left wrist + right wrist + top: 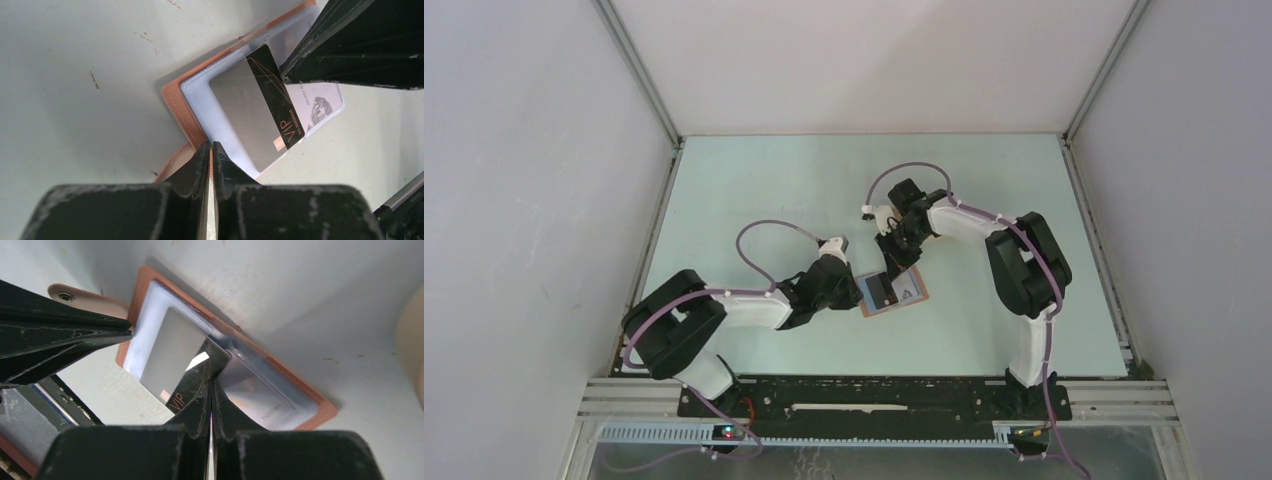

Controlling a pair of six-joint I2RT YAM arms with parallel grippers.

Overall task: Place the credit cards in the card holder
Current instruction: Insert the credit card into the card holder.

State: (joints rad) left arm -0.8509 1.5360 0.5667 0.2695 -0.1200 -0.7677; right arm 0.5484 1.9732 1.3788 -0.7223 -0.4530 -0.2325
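Note:
The reddish-brown card holder [911,291] lies open on the table, bluish-grey pockets up; it also shows in the left wrist view [175,102] and the right wrist view [300,390]. A grey card with a black "VIP" stripe [247,112] lies slanted over its left pocket [167,352]. My left gripper [856,293] is shut at the holder's left edge. My right gripper [892,262] is shut on the card's black-stripe side [211,385]. A pale printed card [320,107] sits in the right pocket [260,407]. No orange-yellow card is in view.
The holder's strap tab with a snap [75,296] lies under the left gripper's fingers [60,335]. A beige rounded shape [412,340] shows at the right edge of the right wrist view. White enclosure walls [544,200] bound the table on three sides.

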